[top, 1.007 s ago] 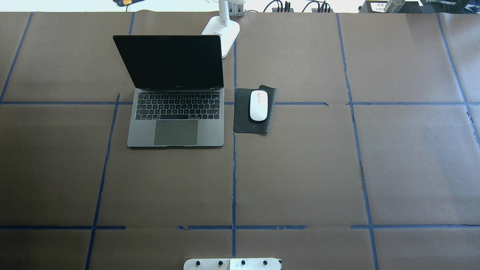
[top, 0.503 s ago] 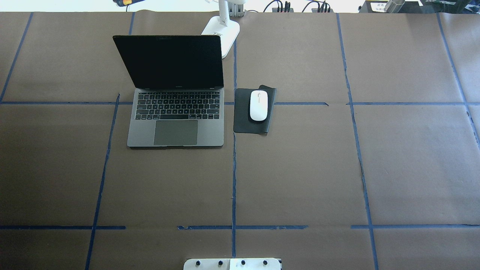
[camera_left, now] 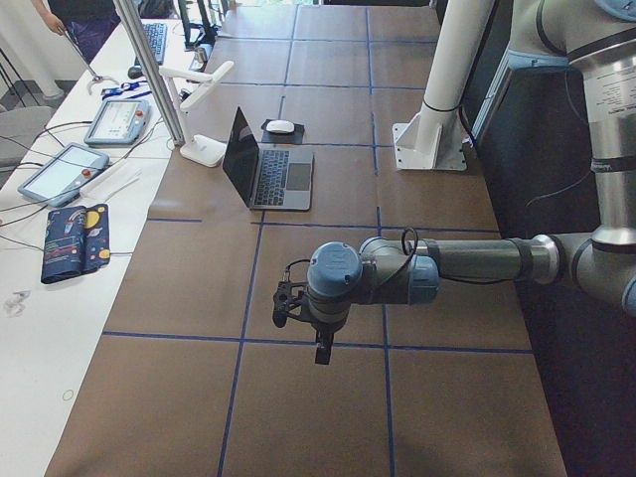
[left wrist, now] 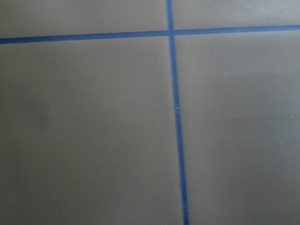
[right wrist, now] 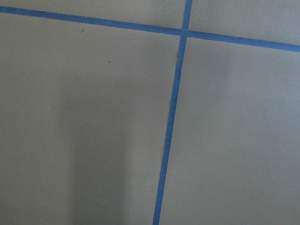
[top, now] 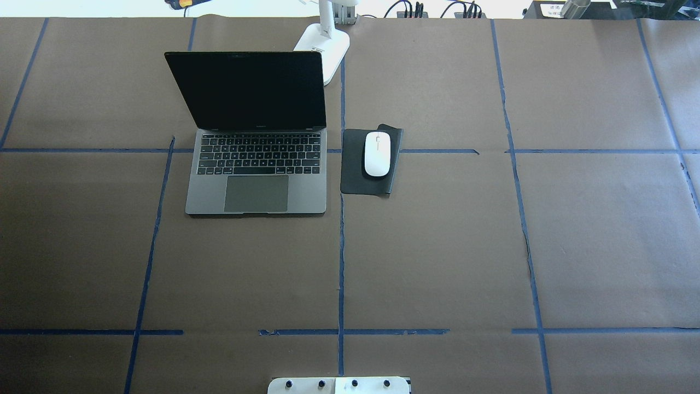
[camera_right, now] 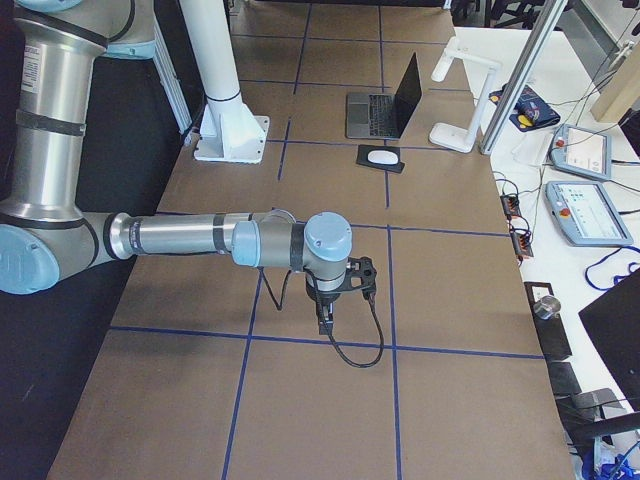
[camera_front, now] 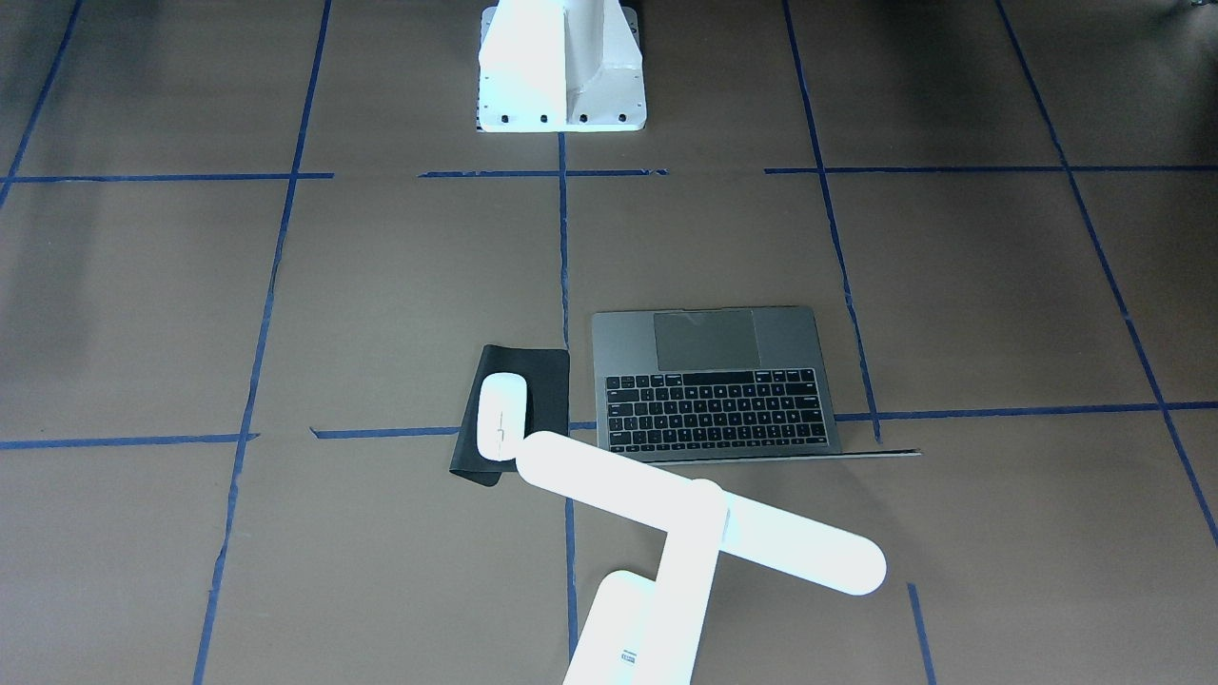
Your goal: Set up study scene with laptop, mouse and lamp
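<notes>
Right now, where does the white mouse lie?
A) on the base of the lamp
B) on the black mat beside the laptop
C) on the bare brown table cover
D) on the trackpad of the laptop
B: the mouse rests on the black mat, which lies right next to the open laptop.

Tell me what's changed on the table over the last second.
Nothing visibly changed in the overhead view. The laptop stands open in the same spot, the mouse lies on the black mat beside it as before, and the lamp has not shifted from behind the laptop's screen.
</notes>
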Controlling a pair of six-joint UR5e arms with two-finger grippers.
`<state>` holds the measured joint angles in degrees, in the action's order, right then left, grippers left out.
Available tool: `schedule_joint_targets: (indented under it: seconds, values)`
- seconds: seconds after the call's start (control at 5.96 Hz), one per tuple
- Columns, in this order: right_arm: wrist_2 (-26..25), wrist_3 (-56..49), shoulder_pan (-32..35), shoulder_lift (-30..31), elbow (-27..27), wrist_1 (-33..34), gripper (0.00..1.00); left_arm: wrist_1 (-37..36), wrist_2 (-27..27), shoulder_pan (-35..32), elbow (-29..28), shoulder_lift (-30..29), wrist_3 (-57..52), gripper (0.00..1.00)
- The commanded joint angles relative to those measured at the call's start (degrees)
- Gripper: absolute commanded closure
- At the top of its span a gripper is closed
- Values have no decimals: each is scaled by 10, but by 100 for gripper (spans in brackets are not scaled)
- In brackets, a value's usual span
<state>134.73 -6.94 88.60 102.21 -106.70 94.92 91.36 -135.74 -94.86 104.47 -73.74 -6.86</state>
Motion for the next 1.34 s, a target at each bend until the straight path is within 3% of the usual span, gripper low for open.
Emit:
schedule_joint_targets:
  seconds: [0.0, 1.17]
  values:
    - [0, 0, 0, 0, 0, 0, 0, 5, 9, 0, 2, 14, -2, 0]
    - [0, 0, -1, 0, 0, 0, 0, 7, 11, 8, 11, 11, -4, 0]
